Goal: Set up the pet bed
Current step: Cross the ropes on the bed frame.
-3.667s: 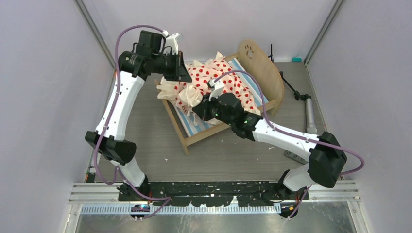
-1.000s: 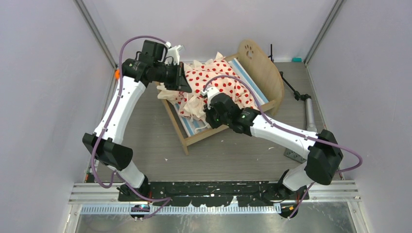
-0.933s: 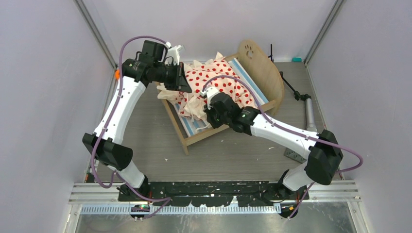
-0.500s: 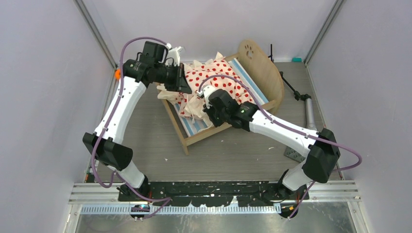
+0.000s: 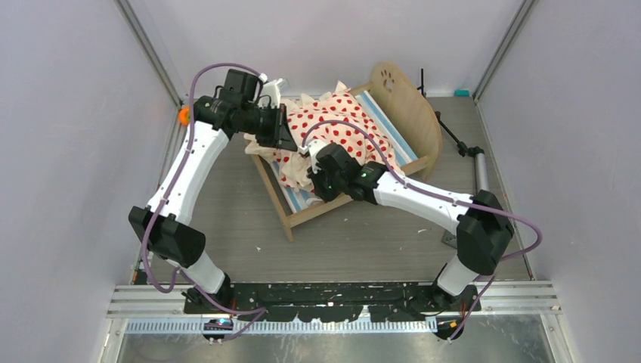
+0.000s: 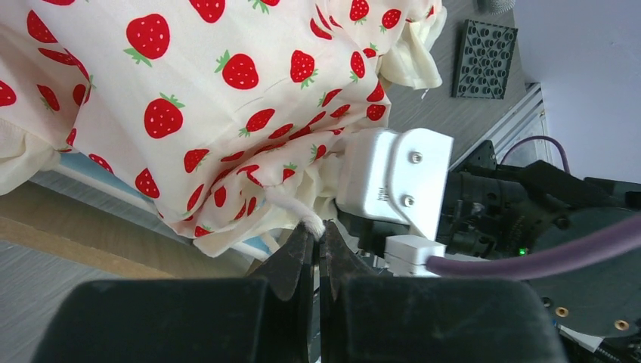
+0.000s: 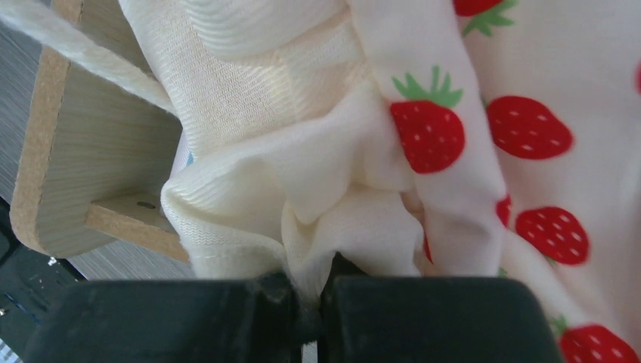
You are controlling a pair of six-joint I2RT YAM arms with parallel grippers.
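Note:
The pet bed (image 5: 420,128) is a light-wood frame with a paw-print end board, standing at the back middle. Its blue-white striped mattress (image 5: 298,198) shows at the near end. The cream bedding with red strawberries (image 5: 344,125) lies bunched over it. My left gripper (image 5: 289,138) hangs over the bed's left edge, shut on a cream cord end of the bedding (image 6: 311,224). My right gripper (image 5: 314,168) is over the bed's near part, shut on a fold of the cream ruffle (image 7: 332,249). The wood frame corner (image 7: 83,174) shows beside it.
A black tripod stand (image 5: 462,147) lies on the floor right of the bed. A dark studded square mat (image 6: 484,60) lies on the grey floor, seen in the left wrist view. White walls close in on both sides.
My right gripper has moved down and a little toward the near end of the bed, drawing the bedding with it. My left gripper shifted slightly down. The bedding is more bunched at the near left.

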